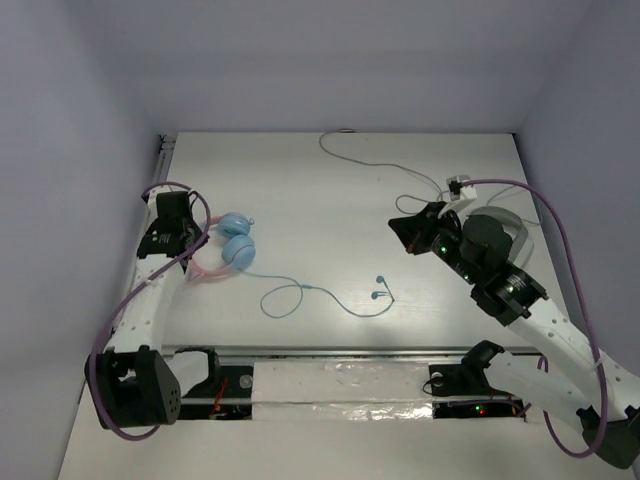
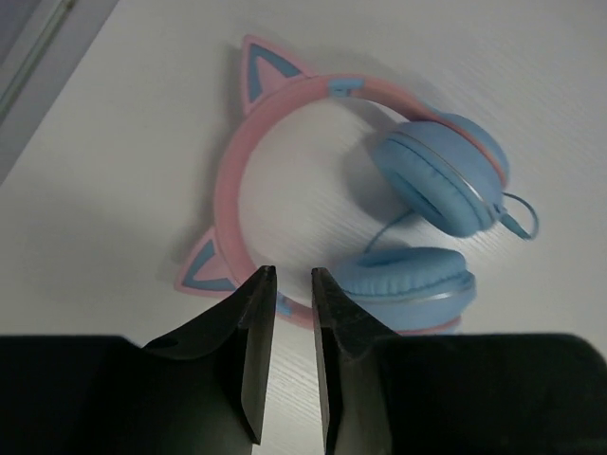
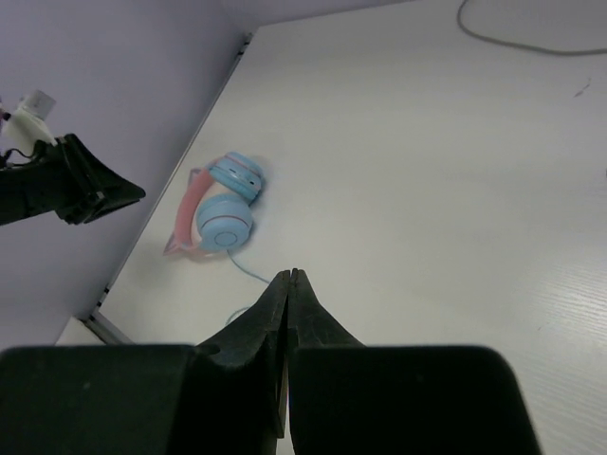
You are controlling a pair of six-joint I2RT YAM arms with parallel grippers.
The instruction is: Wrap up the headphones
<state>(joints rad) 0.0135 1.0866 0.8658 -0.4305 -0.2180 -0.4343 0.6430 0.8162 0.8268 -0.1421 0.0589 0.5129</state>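
Note:
The headphones [image 1: 230, 245] lie flat at the table's left, with light-blue ear cups, a pink cat-ear headband [image 2: 232, 180] and a thin pale-blue cable [image 1: 300, 292] that loops right to a pair of small blue earbuds. My left gripper [image 1: 190, 248] hovers well above the headband's left side. In the left wrist view its gripper [image 2: 293, 275] is open by a narrow gap with nothing between the jaws. My right gripper [image 1: 398, 229] is shut and empty, raised above the table's right half, far from the headphones [image 3: 223, 204]. Its closed tips [image 3: 288, 275] show in the right wrist view.
White-grey headphones [image 1: 508, 222] lie at the right, partly hidden behind my right arm. Their white cable [image 1: 370, 165] trails toward the back edge. The left wall runs close beside the blue headphones. My left arm [image 3: 66, 185] shows in the right wrist view.

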